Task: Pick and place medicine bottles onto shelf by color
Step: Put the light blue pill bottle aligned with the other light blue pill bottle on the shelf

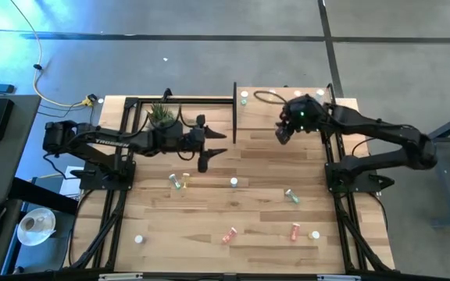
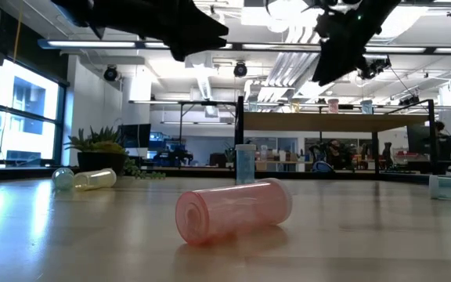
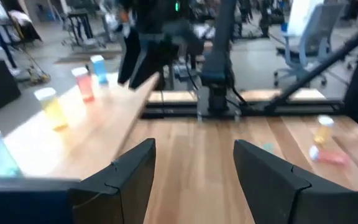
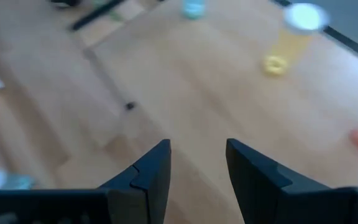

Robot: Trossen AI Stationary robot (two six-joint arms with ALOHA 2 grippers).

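Observation:
Several medicine bottles lie or stand on the tabletop: a yellow one (image 1: 178,181), a teal one (image 1: 291,195) and two orange-red ones (image 1: 230,234) (image 1: 294,231). One orange-red bottle (image 2: 233,210) lies on its side close to the low camera. The shelf (image 1: 311,129) is the raised board at the far right, and capped bottles (image 3: 86,84) stand on it. My left gripper (image 1: 219,144) (image 3: 194,174) hovers open over the table's middle, level, facing the shelf. My right gripper (image 1: 282,134) (image 4: 197,168) hangs open above the shelf's near left part, slanting down, nothing between its fingers.
A small potted plant (image 1: 160,115) stands inside a black frame (image 1: 182,100) at the far left of the table. A white-capped bottle (image 1: 139,240) sits near the front left. Bare wood lies between the scattered bottles in the table's middle.

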